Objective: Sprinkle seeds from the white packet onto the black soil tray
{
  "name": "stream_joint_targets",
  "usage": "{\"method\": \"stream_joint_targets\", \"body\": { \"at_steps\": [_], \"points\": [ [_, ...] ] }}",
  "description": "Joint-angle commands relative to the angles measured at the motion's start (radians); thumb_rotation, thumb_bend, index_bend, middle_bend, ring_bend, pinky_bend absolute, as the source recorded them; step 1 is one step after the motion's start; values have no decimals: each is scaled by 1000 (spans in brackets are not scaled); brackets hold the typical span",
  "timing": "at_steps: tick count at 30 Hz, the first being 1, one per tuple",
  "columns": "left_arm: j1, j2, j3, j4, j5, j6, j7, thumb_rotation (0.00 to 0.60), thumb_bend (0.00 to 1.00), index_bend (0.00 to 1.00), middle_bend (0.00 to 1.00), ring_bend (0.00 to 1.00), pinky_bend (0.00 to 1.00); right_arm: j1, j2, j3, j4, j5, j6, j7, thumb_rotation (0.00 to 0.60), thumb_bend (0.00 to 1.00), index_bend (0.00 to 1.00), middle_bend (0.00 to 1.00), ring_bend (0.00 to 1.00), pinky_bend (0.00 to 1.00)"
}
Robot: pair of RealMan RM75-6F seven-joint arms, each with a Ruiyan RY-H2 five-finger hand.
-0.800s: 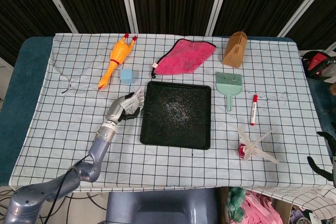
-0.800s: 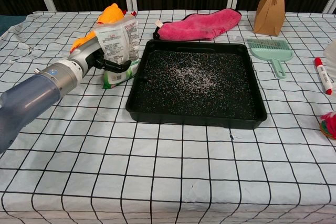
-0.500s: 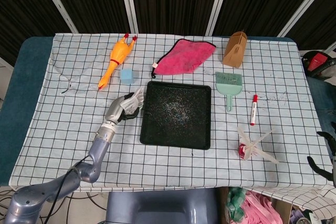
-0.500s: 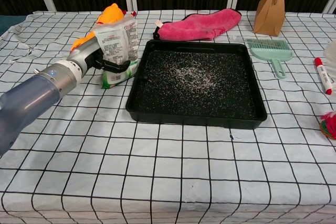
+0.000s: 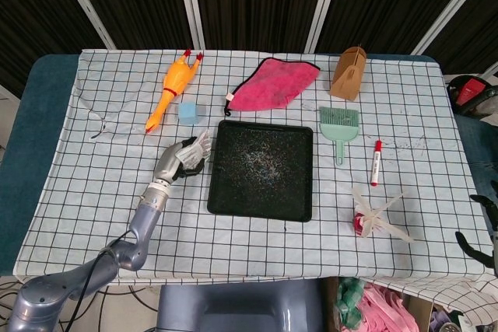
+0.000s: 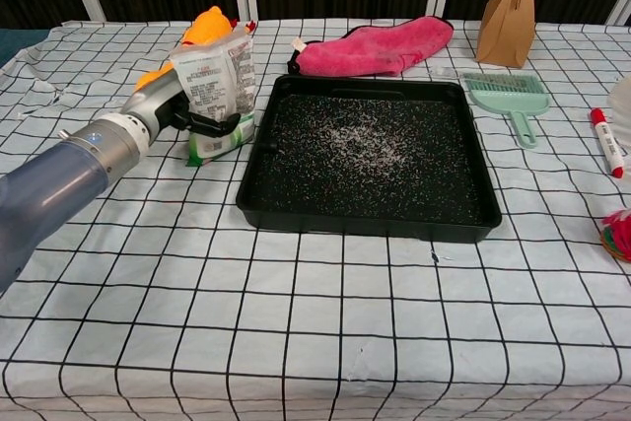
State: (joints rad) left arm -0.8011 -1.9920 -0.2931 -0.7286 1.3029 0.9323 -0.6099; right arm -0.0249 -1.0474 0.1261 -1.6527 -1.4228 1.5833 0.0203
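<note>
The black soil tray (image 5: 261, 201) (image 6: 296, 212) lies at the middle of the table, with pale seeds scattered over its centre. My left hand (image 5: 173, 162) (image 6: 163, 103) holds the white seed packet (image 5: 198, 150) (image 6: 217, 78) upright just off the tray's left edge, its green bottom end low near the cloth. Whether the packet's bottom touches the cloth, I cannot tell. My right hand shows only at the right edge of the head view.
A yellow rubber chicken (image 5: 173, 88) and blue cube (image 5: 188, 111) lie behind the left hand. Behind the tray are a pink cloth (image 5: 274, 83) and brown paper bag (image 5: 348, 72). To its right lie a green brush (image 5: 339, 124), red marker (image 5: 376, 162) and clear bundle (image 5: 373, 215).
My left hand has drawn the packet slightly left and back, away from the tray's edge. The tray and seeds are unchanged.
</note>
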Motion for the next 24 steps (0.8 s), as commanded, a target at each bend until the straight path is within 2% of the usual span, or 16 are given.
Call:
{"method": "stream_joint_targets", "body": {
  "at_steps": [1,7,12,15,19,24],
  "points": [
    [2,10,5,-10,8,9,9,600,579,342,376,270,456,0,0,0,0,0,1,0,600,194,260,40,146,335],
    [10,62,18,-69,40,53,41,600,594,342,378,271,456,-3,2,2,-1,0,8,3,600,195,260,39,146,335],
    [19,187,53,-207,92,62,85,600,595,339,390,279,455,-4,2,0,-2,-3,9,0,600,195,260,39,146,335],
    [11,290,53,-337,94,15,90,600,595,338,389,279,453,-3,1,0,-4,-2,7,-4,600,195,260,39,146,335],
    [-21,420,45,-484,92,-59,164,600,597,339,389,279,453,-4,0,0,-4,4,6,-13,600,195,260,39,146,335],
    [-76,529,12,-622,41,-172,235,600,605,341,388,279,452,-4,-1,5,-1,17,4,-17,600,195,260,40,146,335]
  ]
}}
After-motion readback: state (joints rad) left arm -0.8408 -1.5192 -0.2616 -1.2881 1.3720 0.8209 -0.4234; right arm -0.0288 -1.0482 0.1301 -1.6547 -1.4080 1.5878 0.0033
